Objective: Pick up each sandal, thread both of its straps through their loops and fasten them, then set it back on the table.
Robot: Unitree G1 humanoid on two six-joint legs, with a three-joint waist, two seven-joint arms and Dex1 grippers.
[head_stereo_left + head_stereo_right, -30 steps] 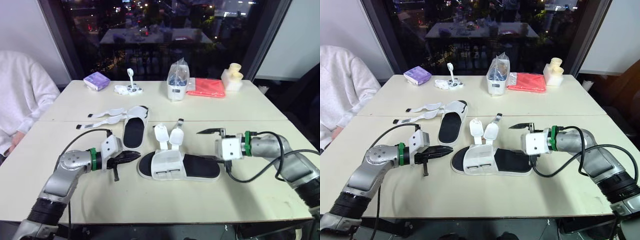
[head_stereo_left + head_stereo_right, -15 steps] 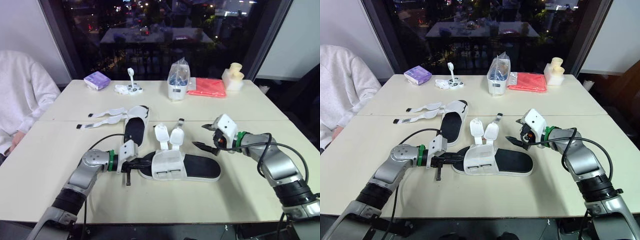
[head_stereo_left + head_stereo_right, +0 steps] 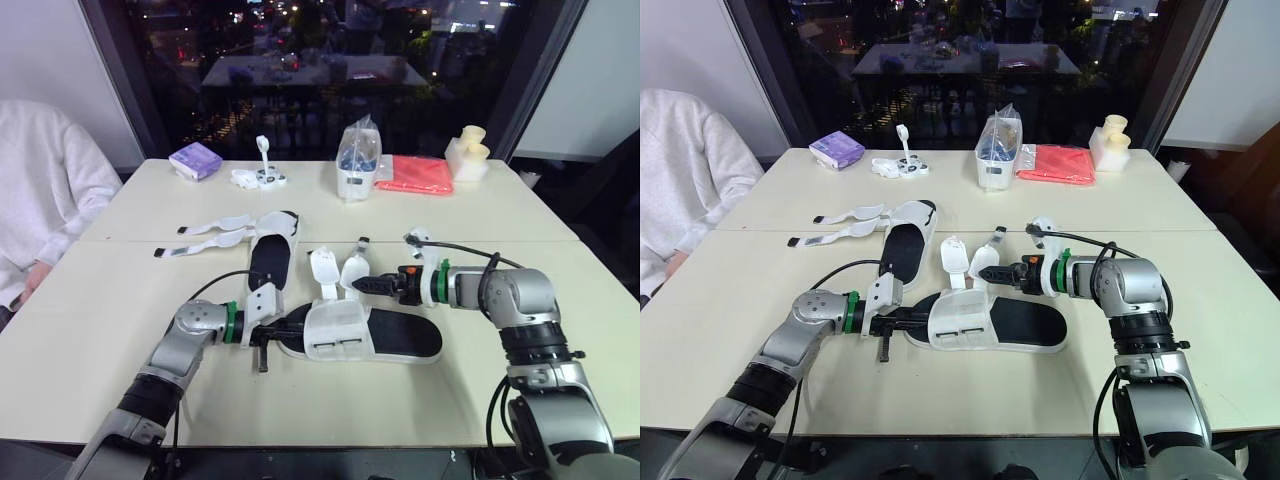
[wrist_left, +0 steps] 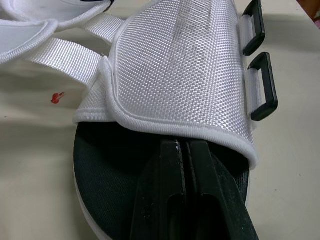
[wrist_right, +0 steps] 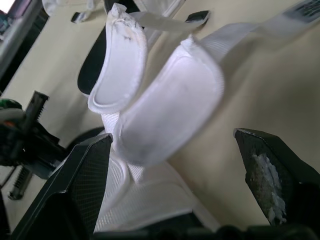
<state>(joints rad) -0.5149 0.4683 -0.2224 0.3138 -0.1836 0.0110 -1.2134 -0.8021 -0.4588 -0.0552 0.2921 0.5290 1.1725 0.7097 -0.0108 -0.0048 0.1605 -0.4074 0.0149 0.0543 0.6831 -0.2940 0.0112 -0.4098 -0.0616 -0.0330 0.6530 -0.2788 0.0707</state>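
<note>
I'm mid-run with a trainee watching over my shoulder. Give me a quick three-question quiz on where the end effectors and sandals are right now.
1. Multiple choice. Where do the fingers of the left end effector sit? A) tucked under the white upper of the near sandal, at its toe; B) clamped on its heel; C) in the air above it.
2. True or false: the right end effector is shut.
3. Fill in: the far sandal has both straps lying ___ on the table.
Key: 1 A. 2 false: it is open, by the near sandal's raised strap flaps. 3 unfastened.
</note>
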